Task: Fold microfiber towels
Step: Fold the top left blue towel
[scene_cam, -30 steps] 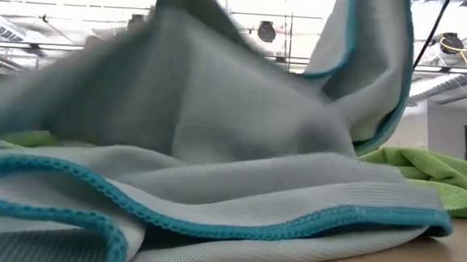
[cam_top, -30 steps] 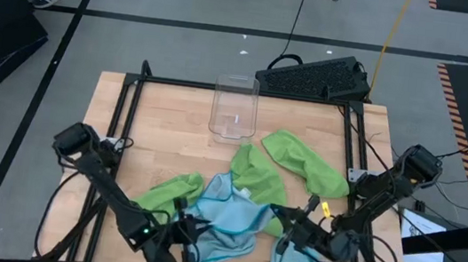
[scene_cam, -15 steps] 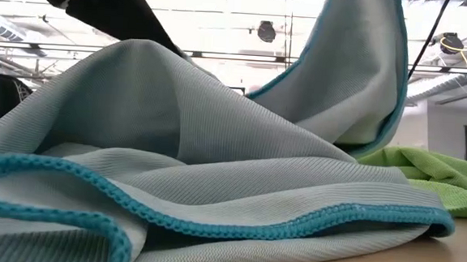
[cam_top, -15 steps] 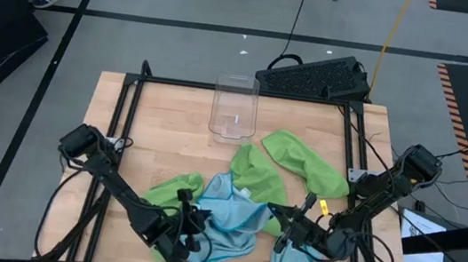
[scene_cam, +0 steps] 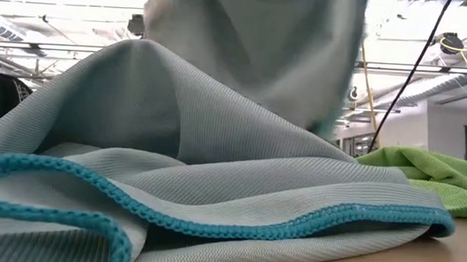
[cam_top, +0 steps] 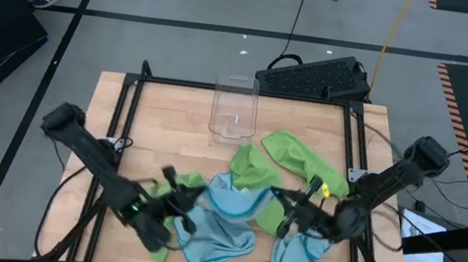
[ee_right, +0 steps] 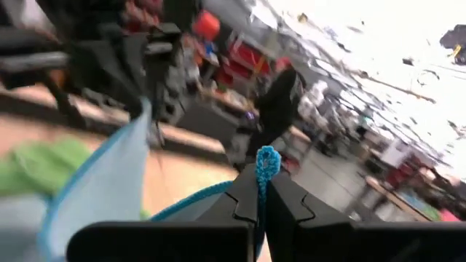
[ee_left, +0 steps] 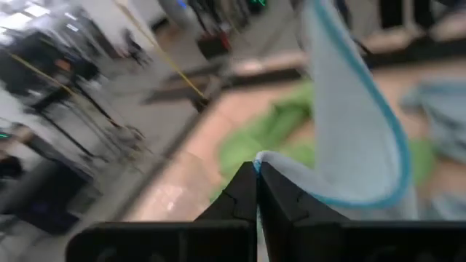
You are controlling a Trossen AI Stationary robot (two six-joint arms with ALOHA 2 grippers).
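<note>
Taking the clear plastic bin (cam_top: 234,107) as the landmark: it stands upright at the far middle of the worktop (cam_top: 162,131). To either side of the bin the bare wood lies open, most broadly on the left arm's side. A black frame (cam_top: 243,90) runs just behind the bin and down both sides of the worktop, walling off those edges. Just nearside of the bin, lime green towels (cam_top: 302,162) begin, and farther nearside a light blue towel (cam_top: 229,204) hangs lifted between both arms, blocking the near middle; more light blue cloth (cam_top: 297,260) covers the near edge.
</note>
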